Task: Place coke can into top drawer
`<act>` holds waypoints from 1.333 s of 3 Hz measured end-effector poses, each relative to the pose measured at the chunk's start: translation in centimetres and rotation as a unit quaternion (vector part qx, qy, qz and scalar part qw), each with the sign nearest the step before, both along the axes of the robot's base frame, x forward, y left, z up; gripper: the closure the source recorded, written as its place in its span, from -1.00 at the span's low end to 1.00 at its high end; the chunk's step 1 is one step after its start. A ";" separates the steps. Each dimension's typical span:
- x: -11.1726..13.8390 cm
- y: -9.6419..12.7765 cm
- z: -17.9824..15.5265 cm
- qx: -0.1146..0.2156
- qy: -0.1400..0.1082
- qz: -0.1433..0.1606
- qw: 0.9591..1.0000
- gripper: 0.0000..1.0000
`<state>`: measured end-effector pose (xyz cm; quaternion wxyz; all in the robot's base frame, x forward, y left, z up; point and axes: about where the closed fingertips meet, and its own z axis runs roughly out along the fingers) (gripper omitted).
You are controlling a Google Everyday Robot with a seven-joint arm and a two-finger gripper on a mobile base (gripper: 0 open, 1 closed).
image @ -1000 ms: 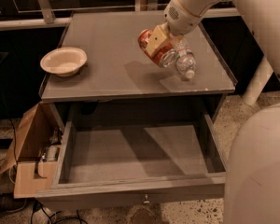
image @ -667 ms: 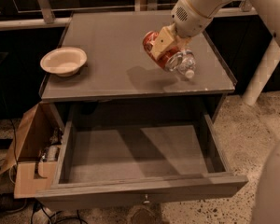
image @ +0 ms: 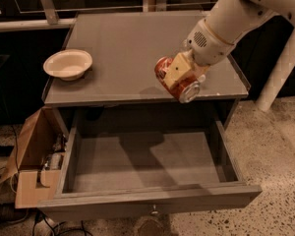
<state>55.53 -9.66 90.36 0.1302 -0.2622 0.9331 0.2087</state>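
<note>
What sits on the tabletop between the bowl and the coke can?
Nothing: in the camera view the tabletop is bare from bowl to can, which the hand holds above the front edge.

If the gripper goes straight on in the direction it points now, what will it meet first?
Probably the bottom of the open top drawer: the gripper, shut on the coke can, points down-left past the front edge of the cabinet top. Depth is unclear.

The gripper (image: 179,77) is carrying the coke can (image: 163,72) forward. It's reaching the table's (image: 123,48) front edge, above the top drawer (image: 147,161).
</note>
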 end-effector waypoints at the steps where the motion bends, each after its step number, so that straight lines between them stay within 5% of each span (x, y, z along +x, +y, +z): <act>1: -0.7 -0.8 -0.7 -0.009 0.009 -0.003 1.000 1.00; 3: -8.3 -1.3 -5.5 -0.015 0.099 -0.033 0.994 1.00; 4: -8.3 -1.3 -5.5 -0.015 0.099 -0.033 0.994 1.00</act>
